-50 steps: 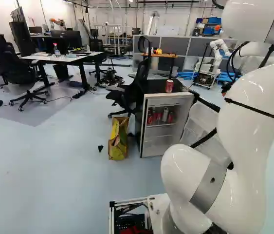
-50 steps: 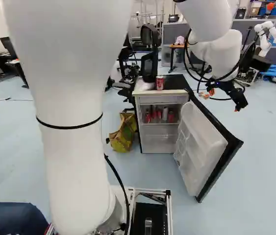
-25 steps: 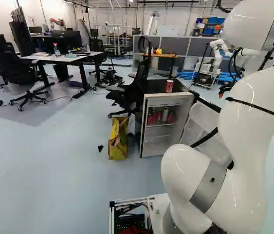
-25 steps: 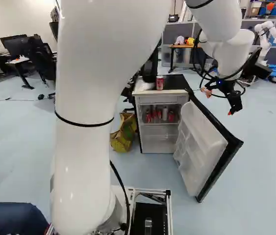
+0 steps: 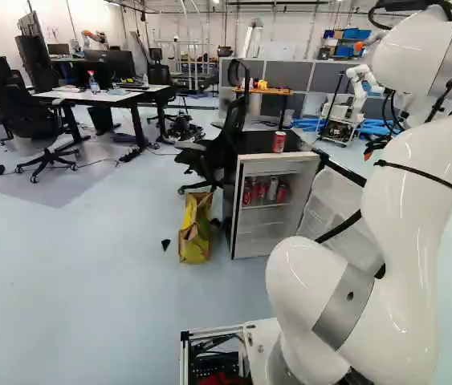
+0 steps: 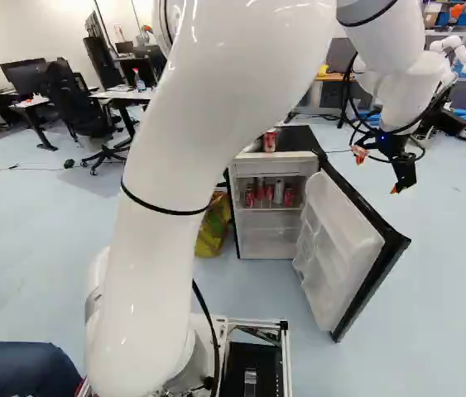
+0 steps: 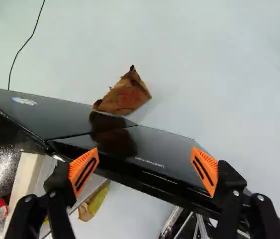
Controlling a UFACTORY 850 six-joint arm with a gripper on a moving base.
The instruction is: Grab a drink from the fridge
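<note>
Hand [image 6: 398, 179] spread wide, out ahead and to the right of the fridge [image 6: 273, 165]. In the wrist view the hand [image 7: 144, 172] has its orange pads [image 7: 83, 172] well apart, the black fridge door [image 7: 164, 144] crossing between and under them, neither pad seen closing on anything. Past the door lies a crumpled brown scrap [image 7: 125, 97].

Compared with half a second ago, the white arm [image 6: 216, 107] has swung toward the right in the right base view, baring more of the desk [image 6: 121, 95] and the office chair [image 6: 77, 99] and covering more of the yellow bag [image 6: 213, 227] by the fridge. The hand has shifted slightly right there too. The base has not moved, and the fridge with its open door is where it was.

The drinks are unmoved: red cans [image 5: 282, 192] and a silver can [image 5: 272, 189] stand upright on the shelf inside, with another red can [image 5: 278, 141] upright on the fridge top.
</note>
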